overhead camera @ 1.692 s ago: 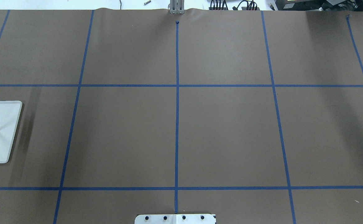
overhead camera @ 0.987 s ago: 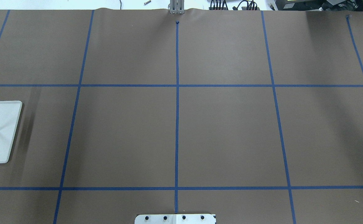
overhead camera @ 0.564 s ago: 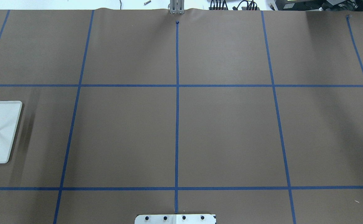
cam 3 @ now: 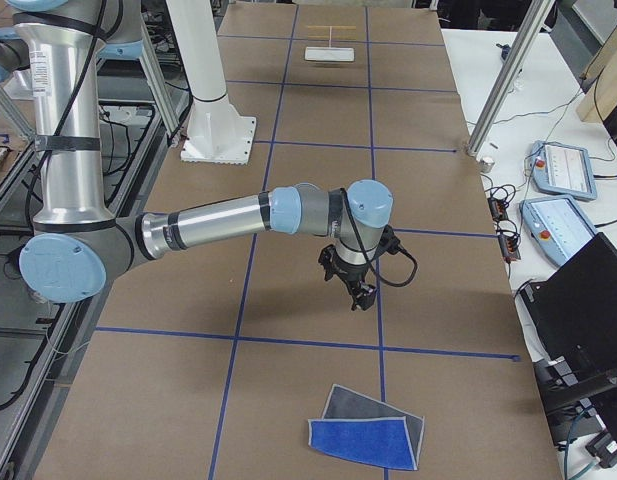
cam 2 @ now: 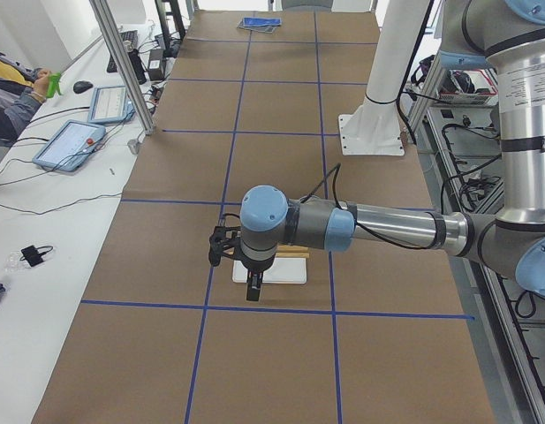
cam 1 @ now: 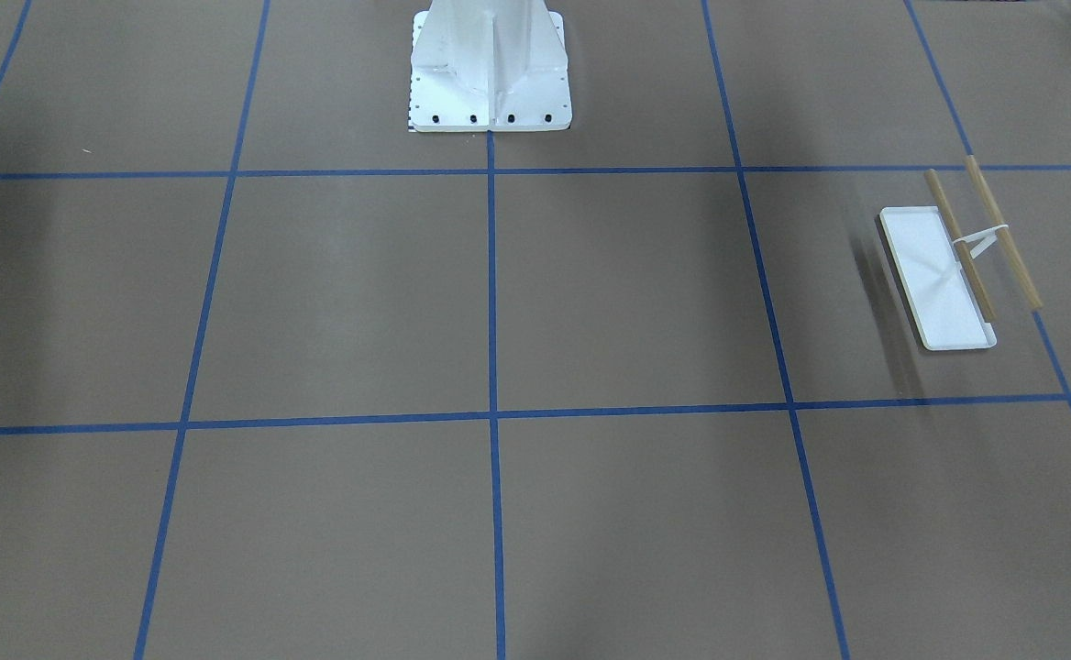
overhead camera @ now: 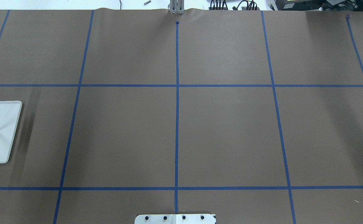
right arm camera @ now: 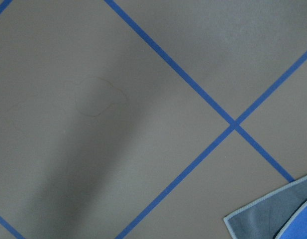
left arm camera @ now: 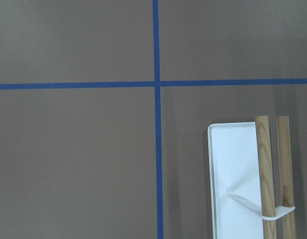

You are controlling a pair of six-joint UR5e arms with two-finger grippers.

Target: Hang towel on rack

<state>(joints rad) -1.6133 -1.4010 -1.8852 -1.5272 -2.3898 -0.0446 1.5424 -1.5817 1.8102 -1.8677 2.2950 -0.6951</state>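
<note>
The towel (cam 3: pixel 362 438) lies flat on the table at the near end of the exterior right view, blue face folded over grey. Its grey corner shows at the bottom right of the right wrist view (right arm camera: pixel 270 214), and it is small and far away in the exterior left view (cam 2: pixel 259 24). The rack (cam 1: pixel 937 275) stands at the robot's left end, its tray base (overhead camera: pixel 1 130) on the paper and its two wooden rods (left arm camera: pixel 262 169) bare. My left gripper (cam 2: pixel 253 289) hovers beside the rack. My right gripper (cam 3: pixel 364 297) hangs short of the towel. The right one is open; I cannot tell whether the left is open or shut.
The large white bolted pedestal (cam 1: pixel 490 82) stands at the robot's side of the table. An aluminium post (cam 3: pixel 503 80) rises at the far table edge. Tablets (cam 2: pixel 73 141) and cables lie on the white side table. Blue tape lines grid the brown paper.
</note>
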